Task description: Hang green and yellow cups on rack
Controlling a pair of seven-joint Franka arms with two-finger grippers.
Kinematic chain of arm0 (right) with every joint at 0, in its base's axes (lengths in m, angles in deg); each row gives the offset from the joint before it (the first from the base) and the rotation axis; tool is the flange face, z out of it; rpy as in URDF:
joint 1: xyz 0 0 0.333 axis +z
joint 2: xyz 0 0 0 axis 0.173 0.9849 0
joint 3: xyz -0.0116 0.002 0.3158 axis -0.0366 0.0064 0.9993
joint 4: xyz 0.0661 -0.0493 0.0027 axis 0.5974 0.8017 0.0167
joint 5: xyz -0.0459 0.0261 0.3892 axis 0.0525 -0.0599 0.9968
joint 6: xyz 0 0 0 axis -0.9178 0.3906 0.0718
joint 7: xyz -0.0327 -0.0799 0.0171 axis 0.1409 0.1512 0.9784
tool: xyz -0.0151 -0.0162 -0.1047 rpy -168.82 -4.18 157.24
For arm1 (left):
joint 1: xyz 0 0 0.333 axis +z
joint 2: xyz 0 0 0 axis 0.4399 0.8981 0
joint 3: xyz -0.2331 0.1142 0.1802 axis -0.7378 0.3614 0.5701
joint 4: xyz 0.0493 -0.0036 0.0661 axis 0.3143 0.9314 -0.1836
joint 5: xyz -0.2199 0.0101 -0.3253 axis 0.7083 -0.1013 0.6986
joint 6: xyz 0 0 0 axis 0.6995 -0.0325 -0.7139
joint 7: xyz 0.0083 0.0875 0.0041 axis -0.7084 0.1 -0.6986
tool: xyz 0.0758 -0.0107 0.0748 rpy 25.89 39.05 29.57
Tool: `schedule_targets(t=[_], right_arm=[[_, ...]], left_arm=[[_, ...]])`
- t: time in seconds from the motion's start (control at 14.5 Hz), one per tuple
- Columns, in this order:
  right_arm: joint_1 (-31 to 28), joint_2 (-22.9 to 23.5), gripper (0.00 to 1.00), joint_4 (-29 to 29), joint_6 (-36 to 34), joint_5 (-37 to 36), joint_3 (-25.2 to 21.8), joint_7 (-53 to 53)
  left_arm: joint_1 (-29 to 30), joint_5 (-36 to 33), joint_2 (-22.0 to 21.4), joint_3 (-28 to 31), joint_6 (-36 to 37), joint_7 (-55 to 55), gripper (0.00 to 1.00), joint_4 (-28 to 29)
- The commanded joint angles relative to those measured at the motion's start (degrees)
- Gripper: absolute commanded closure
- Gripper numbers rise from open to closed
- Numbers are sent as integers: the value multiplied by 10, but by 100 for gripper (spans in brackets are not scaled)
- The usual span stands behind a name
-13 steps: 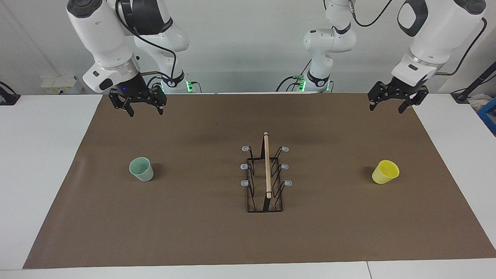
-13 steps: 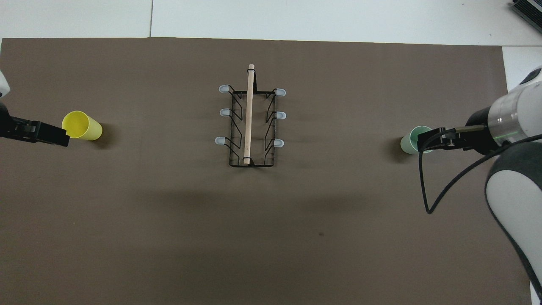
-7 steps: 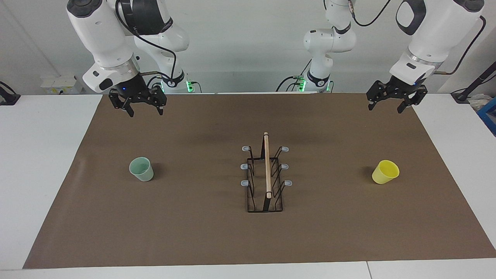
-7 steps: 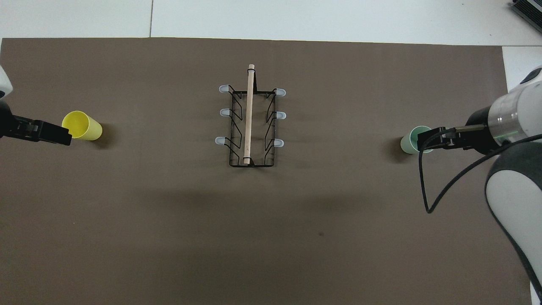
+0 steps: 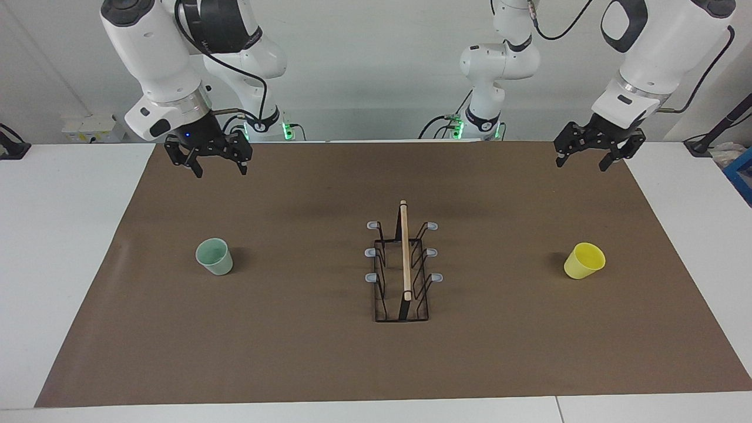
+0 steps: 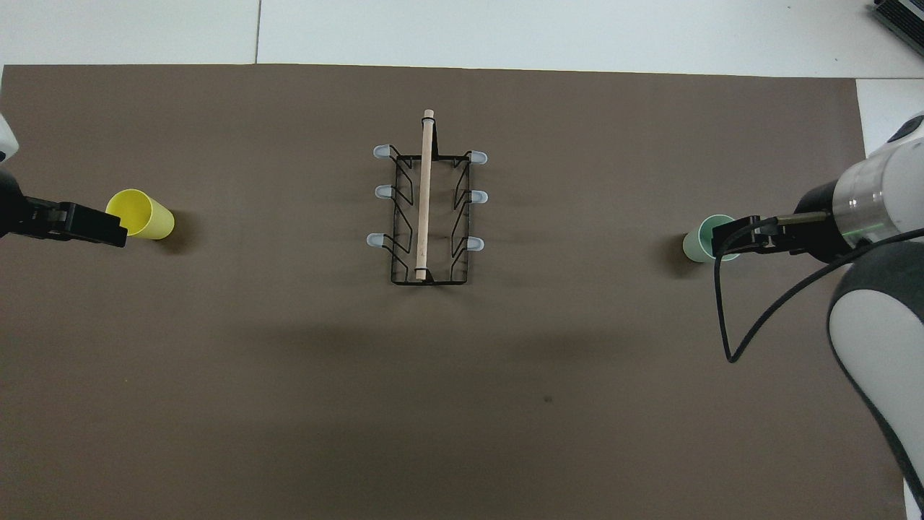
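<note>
Your left gripper (image 5: pixel 592 154): raised, jaws spread, empty; the yellow cup (image 5: pixel 584 260) sits below it on the brown mat (image 5: pixel 294 352), standing upright, so come down square across its wall. Your right gripper (image 5: pixel 207 157): raised, jaws spread, empty; the green cup (image 5: pixel 214 257) stands upright beneath. The rack (image 5: pixel 403 264) stands between both, all pegs (image 5: pixel 432 225) free.

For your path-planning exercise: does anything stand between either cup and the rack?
Nothing visible does. Bare brown mat lies between the green cup and the rack, and between the yellow cup and the rack.
</note>
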State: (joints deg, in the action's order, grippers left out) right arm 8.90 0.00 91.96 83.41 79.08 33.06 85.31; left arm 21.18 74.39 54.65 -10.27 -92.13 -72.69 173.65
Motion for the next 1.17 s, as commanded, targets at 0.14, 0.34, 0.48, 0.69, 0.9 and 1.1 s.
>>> schedule_targets(t=[0.14,0.34,0.48,0.69,0.9,1.1], right_arm=[[-11,2,0,-1,4,-9,1,-4],[-23,2,0,1,6,-9,2,-4],[-19,2,0,-1,3,-9,2,-4],[-18,4,0,-6,-8,-14,1,37],[-13,-1,0,-2,-41,-89,10,249],[7,-16,0,19,-49,-158,12,389]], left_arm=[[-4,32,92,38,47,28,0,-97],[-13,50,161,68,64,82,0,-175],[-15,63,191,87,60,140,0,-193],[-15,112,216,124,32,251,0,-193],[-24,149,259,148,27,352,0,-215],[-24,207,322,188,35,438,0,-262]])
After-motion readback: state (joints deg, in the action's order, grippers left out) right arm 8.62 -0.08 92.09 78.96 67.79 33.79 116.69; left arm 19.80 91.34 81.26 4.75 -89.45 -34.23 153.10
